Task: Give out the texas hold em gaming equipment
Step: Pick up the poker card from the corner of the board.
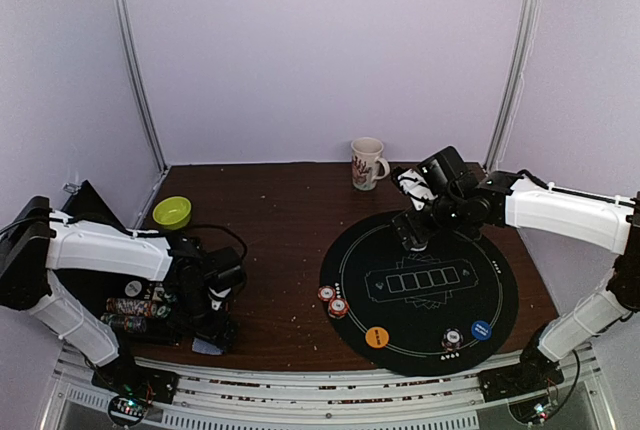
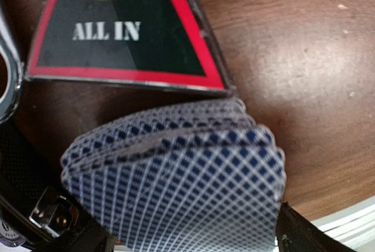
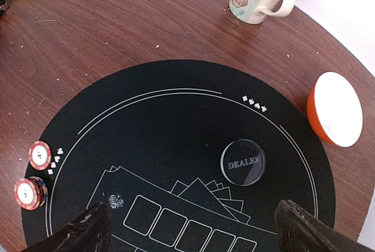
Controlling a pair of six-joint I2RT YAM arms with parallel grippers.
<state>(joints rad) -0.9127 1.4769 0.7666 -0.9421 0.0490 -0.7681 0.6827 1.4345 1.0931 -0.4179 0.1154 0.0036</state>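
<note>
Grey-blue-backed cards are gripped in a bowed stack between the fingers of the left pincer. The right pincer, released, hovers over the mat near the DEALER button.

Even, soft overhead light throughout; sheen on the wooden counter in the left wrist view, where the bowed playing cards blur at close range.
</note>
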